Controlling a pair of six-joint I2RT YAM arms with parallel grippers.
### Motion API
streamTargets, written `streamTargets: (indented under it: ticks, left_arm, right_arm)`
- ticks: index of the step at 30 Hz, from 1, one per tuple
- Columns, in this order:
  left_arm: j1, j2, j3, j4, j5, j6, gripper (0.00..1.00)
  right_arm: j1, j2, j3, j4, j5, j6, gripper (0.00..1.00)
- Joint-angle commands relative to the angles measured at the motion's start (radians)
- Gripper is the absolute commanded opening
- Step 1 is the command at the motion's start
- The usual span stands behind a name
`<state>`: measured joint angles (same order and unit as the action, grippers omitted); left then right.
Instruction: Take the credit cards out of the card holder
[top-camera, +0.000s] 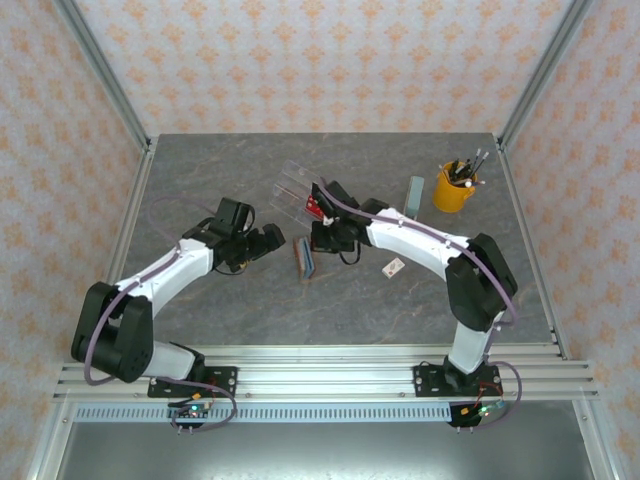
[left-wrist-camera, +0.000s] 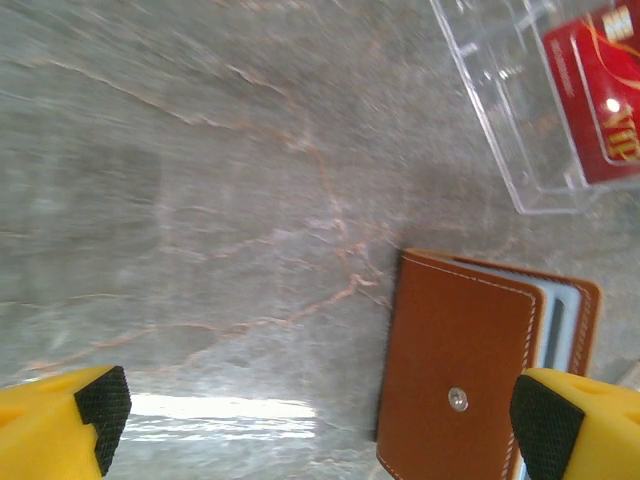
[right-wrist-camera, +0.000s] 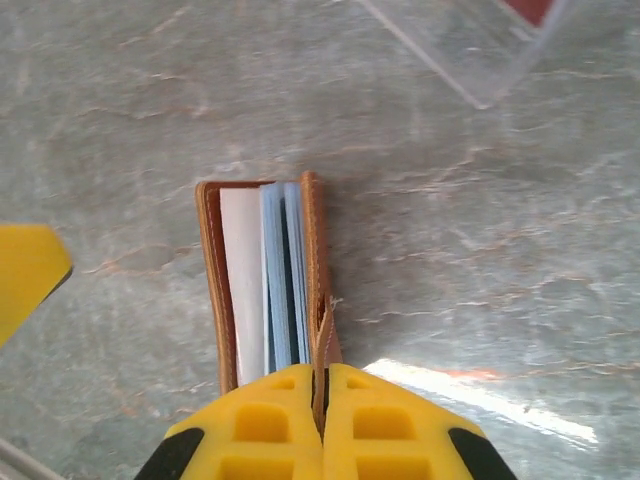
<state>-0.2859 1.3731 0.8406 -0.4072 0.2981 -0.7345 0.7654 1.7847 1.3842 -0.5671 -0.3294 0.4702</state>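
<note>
Right tool (right-wrist-camera: 322, 390) works mid-bench (top-camera: 400, 310), at 6 o'clock from the clear tray (top-camera: 290, 185), clenched on one cover of the brown card holder (right-wrist-camera: 265, 280). Left tool (left-wrist-camera: 322, 415), released, hovers at the holder's 9 o'clock. One red card (left-wrist-camera: 600, 90) lies in the tray. The step appears to be emptying the pockets. The next move likely calls for spreading the covers.

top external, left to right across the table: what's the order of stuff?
left gripper → card holder → white tag → grey-green block → yellow cup of pens
</note>
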Motion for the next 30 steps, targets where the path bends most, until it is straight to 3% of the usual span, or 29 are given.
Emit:
streamTargets:
  ticks: [1, 6, 16, 30]
  left_arm:
    - [0.022, -0.069, -0.015, -0.111, -0.22, 0.003, 1.0]
    - [0.05, -0.146, -0.026, -0.14, -0.233, 0.04, 1.0]
    - [0.053, -0.172, -0.034, -0.113, -0.045, 0.099, 1.0]
    - [0.054, -0.185, -0.055, -0.051, 0.061, 0.084, 0.96]
  right_arm:
    - [0.025, 0.021, 0.034, 0.012, 0.046, 0.041, 0.04]
    - [0.049, 0.071, 0.076, 0.022, 0.093, 0.089, 0.04]
    - [0.063, 0.035, 0.03, 0.121, 0.109, 0.168, 0.04]
    - [0.077, -0.018, -0.009, 0.177, 0.09, 0.102, 0.04]
